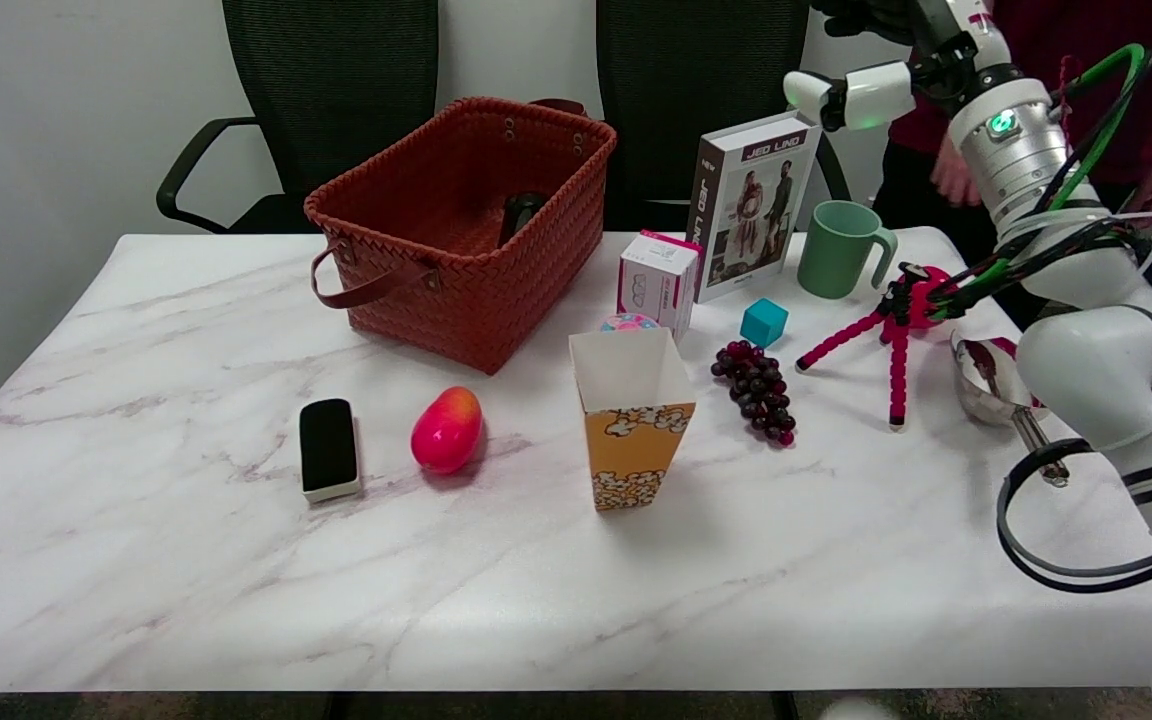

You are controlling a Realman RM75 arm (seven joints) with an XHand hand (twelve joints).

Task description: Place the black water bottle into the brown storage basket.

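The brown woven storage basket [481, 290] stands at the back of the table, left of centre. Inside it, against the far right wall, a dark object that looks like the black water bottle [521, 213] shows above the near rim; most of it is hidden. My right arm rises from the lower right to the picture's top right corner. My right hand [861, 60] hangs high above the book, well right of the basket, and is cut off by the top edge. A white part of it sticks out to the left, and I see nothing held in it.
On the table are a black eraser [328, 448], a red mango [447, 429], a popcorn box [633, 420], grapes [758, 389], a teal cube [764, 322], a small white box [658, 282], a book [754, 205], a green mug [841, 250], a red tripod [891, 335] and a metal scoop [986, 385]. A person [1056, 40] stands behind the right arm.
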